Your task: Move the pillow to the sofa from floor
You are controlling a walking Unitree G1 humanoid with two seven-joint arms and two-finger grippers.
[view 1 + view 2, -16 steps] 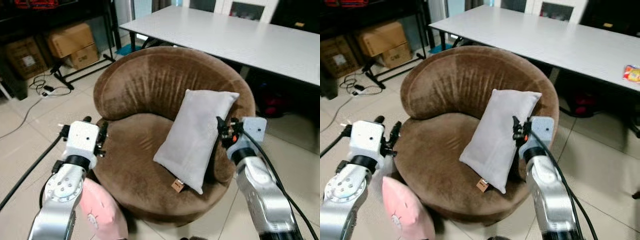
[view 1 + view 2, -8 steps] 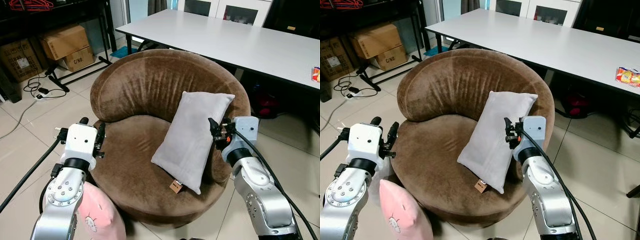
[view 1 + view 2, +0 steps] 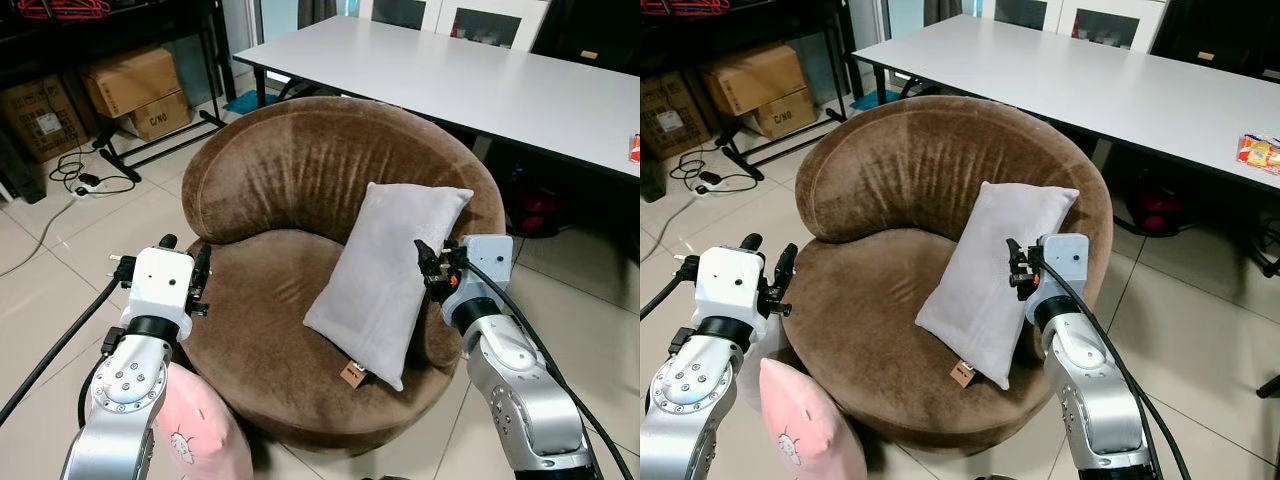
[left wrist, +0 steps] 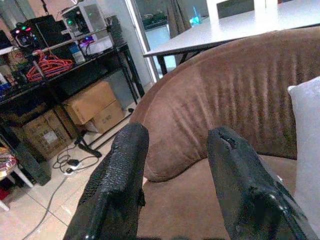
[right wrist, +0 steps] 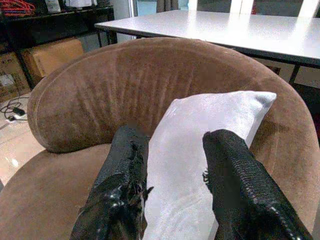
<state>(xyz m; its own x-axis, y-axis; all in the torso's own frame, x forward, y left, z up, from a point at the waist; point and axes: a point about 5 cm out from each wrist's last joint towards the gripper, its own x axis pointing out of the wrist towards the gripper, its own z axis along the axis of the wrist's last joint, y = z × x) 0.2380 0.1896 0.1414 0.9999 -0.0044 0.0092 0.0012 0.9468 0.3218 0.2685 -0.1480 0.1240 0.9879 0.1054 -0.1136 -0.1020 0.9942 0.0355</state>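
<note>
From the left eye view, the grey pillow (image 3: 388, 277) is seen already up on the round brown sofa (image 3: 290, 170), propped at a slant against the backrest with its lower corner out near the seat's front edge. The right gripper (image 3: 432, 268) is held just beside the pillow's right edge, and the left gripper (image 3: 186, 270) is held at the sofa's left rim.

In the right eye view, a second, pink pillow (image 3: 805, 430) is shown on the tiled floor (image 3: 1200, 330) under the left arm, touching the sofa's base. It is judged light, soft and floppy, with nothing fragile about it; a pinch on a corner or a bunched edge is likely to hold best, since the middle would simply cave in.

In the left wrist view, the left fingers (image 4: 115, 190) are seen spread apart and empty, with the backrest beyond and a sliver of grey pillow at the edge, which the head views cannot settle.

In the right wrist view, the right fingers (image 5: 120, 190) are seen parted as well, pointed at the grey pillow's face with nothing clamped.
</note>
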